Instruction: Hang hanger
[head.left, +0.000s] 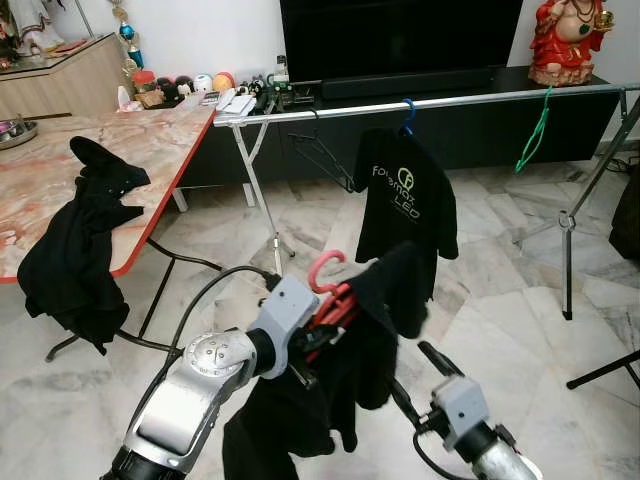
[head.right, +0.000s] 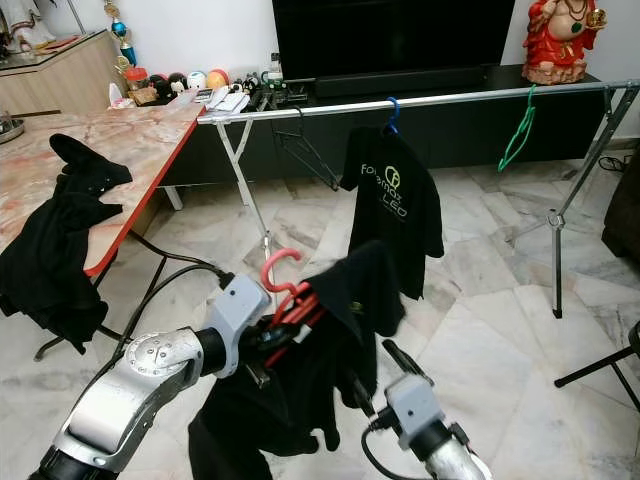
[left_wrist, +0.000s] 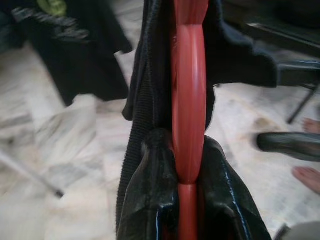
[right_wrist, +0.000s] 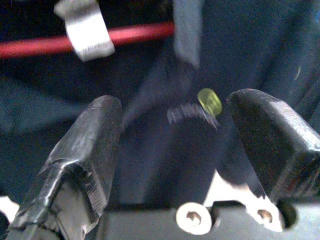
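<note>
Red plastic, one hanger (left_wrist: 188, 100): pinched between the two black fingers (left_wrist: 150, 200) of the left gripper (head.left: 318, 322), low centre of the left eye view, its hook (head.left: 325, 270) curling free above so it can catch a rail. We judge the grip sits below the neck to keep that hook clear.

Black garment (head.left: 350, 380): draped over the red hanger, hanging slack below the left gripper, its weight borne by the hanger alone.

Right gripper (right_wrist: 172, 145): fingers spread apart, nothing between them, close beside the black garment's cloth, lower right of the left eye view. We read it as standing by to steady the fabric.

Drying rail (head.left: 480, 98): silver, crossing the upper frame, well apart from the red hanger. It carries a black T-shirt (head.left: 405, 205) on a blue hanger (head.left: 408, 112), a bare green hanger (head.left: 535, 135) and a dark wire hanger (head.left: 322, 155).

Worktop (head.left: 150, 140): marbled, red-edged, left of frame, more dark clothing (head.left: 80, 240) heaped over its edge.

Status: hanger loaded, not yet hung.
</note>
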